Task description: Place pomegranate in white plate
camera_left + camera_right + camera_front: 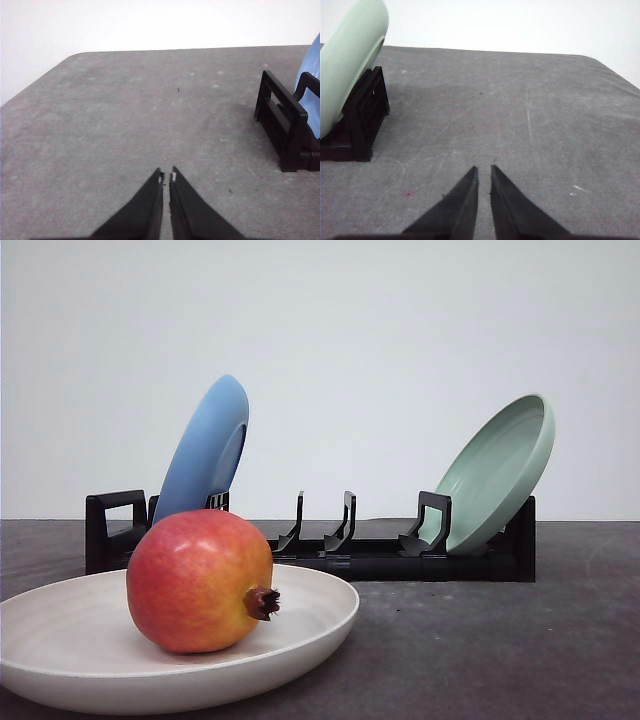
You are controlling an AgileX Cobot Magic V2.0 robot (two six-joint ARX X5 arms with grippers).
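The pomegranate (200,580), red with yellow-orange patches and a dark crown tip pointing right, lies inside the white plate (320,625) at the near left of the table in the front view. My left gripper (166,176) hovers over bare grey table, its black fingers nearly touching and holding nothing. My right gripper (483,169) is likewise shut and empty above bare table surface. Neither gripper is near the fruit.
A black dish rack (380,555) stands behind the plate. A blue plate (205,450) leans in its left end and a pale green plate (500,475) in its right end. The rack's ends show as the rack (285,125) and the rack (362,115).
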